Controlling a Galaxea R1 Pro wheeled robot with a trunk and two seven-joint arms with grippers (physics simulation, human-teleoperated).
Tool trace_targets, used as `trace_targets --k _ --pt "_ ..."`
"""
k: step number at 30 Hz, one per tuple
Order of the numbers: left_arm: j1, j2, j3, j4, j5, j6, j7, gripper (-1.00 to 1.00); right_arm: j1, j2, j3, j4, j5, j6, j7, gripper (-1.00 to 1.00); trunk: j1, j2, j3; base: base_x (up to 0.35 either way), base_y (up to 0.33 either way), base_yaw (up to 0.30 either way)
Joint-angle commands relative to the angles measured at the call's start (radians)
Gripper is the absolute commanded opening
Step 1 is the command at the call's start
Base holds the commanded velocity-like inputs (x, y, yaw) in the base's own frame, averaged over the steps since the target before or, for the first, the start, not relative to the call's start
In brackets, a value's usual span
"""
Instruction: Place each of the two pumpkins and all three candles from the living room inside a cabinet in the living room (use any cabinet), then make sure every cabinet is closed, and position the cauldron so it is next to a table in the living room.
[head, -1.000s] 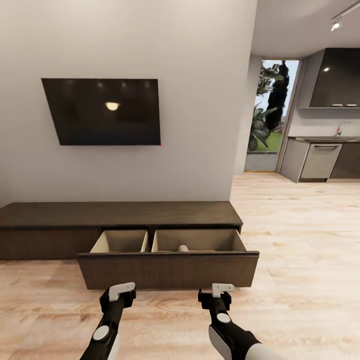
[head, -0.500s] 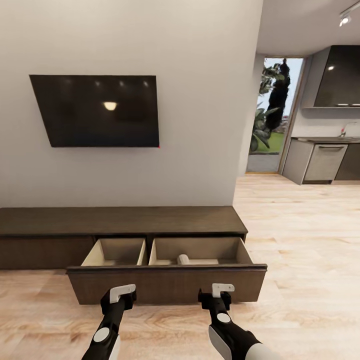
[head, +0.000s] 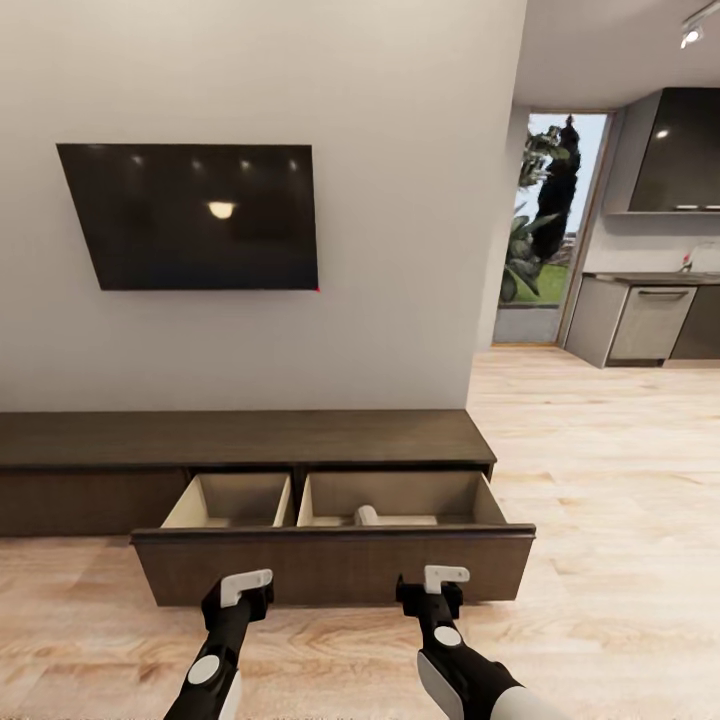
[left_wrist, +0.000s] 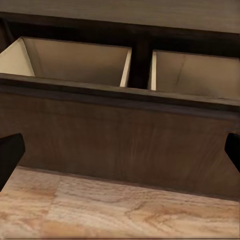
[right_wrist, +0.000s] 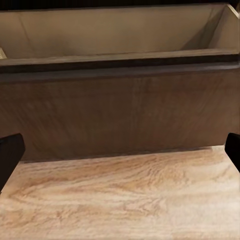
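The cabinet (head: 245, 440) stands against the wall, its stiff, handle-less drawer (head: 335, 565) pulled out toward both spread, empty grippers (head: 245, 588) (head: 443, 580); it probably needs a flat push on its front.

Open cabinet (right_wrist: 120, 112) drawer, a white cylindrical object inside.

Both arms reach forward side by side; the left gripper (head: 243, 592) and right gripper (head: 441, 586) hold their fingers spread wide.
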Motion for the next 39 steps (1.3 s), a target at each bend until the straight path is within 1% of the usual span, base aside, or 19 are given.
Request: trace_targets --k 1,5,8,18,33,39 --pt "0.0 0.0 0.0 0.004 0.0 0.001 0.0 1.0 0.0 0.0 0.0 0.0 0.0 -0.008 0.001 1.0 0.004 -0.007 -0.003 0.0 0.0 0.0" --pt "0.0 0.0 -0.003 0.037 -0.001 0.001 0.0 1.0 0.0 -0.001 0.001 0.0 0.001 -0.02 0.001 1.0 0.019 -0.035 -0.016 0.0 0.0 0.0" --pt "0.0 0.001 -0.006 0.047 -0.001 0.001 0.0 1.0 0.0 -0.001 0.002 0.0 0.001 -0.024 0.002 1.0 0.031 -0.056 -0.025 0.0 0.0 0.0" --pt "0.0 0.001 -0.008 0.05 -0.001 0.0 -0.001 1.0 0.0 -0.001 0.003 0.006 0.002 -0.044 0.002 1.0 0.069 -0.126 -0.056 0.0 0.0 0.0" --pt "0.0 0.001 -0.008 0.049 -0.001 -0.002 -0.001 1.0 0.001 -0.001 0.005 0.006 0.002 -0.046 0.002 1.0 0.127 -0.231 -0.103 0.0 0.0 0.0" --pt "0.0 0.001 -0.008 0.049 -0.001 -0.003 -0.001 1.0 0.0 -0.001 0.005 0.006 0.002 -0.046 0.002 1.0 0.127 -0.231 -0.103 0.0 0.0 0.0"
